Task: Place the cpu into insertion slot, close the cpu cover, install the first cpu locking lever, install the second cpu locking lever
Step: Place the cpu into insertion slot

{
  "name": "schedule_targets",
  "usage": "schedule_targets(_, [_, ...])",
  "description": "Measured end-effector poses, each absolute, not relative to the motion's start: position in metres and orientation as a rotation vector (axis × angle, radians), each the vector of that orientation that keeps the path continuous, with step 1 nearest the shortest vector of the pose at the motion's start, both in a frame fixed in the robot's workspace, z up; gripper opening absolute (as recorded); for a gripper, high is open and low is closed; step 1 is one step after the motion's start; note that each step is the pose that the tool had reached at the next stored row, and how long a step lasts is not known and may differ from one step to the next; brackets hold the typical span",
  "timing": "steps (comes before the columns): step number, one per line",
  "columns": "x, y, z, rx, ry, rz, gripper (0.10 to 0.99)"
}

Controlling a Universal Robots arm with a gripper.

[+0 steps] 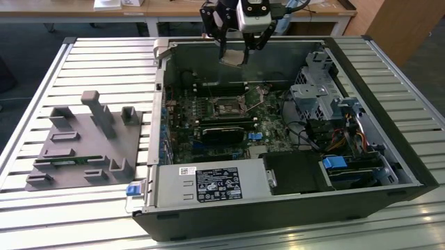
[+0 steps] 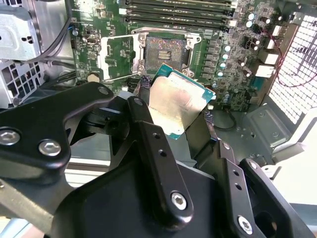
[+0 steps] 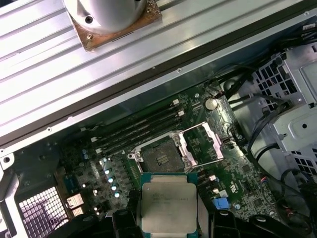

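Observation:
My gripper (image 1: 234,52) hangs above the board in the open computer case, shut on the cpu (image 1: 233,56). In both wrist views the pale tan-silver chip (image 2: 176,104) (image 3: 168,203) sits clamped by its edges between the black fingers (image 2: 143,114). The insertion slot (image 1: 227,108) (image 2: 166,52) (image 3: 159,158) lies uncovered on the green board, some way below the chip. The cpu cover (image 2: 116,57) (image 3: 205,141) is swung up and open beside the socket. A thin wire lever (image 1: 258,104) stands raised next to it.
A grey fixture block (image 1: 83,140) lies on the slatted table at the exterior view's left. Inside the case are memory slots (image 2: 178,10), a black card (image 1: 222,130), a metal drive cage (image 1: 320,94) with cables, and the power supply (image 1: 208,185).

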State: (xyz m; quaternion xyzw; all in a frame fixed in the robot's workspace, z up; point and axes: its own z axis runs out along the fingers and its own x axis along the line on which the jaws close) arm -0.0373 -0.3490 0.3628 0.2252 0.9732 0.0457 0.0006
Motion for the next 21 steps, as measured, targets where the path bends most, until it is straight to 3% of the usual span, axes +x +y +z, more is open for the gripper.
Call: schedule_targets(21, [-0.0379, -0.349, 0.3628, 0.822, 3.024, 0.143, 0.537])
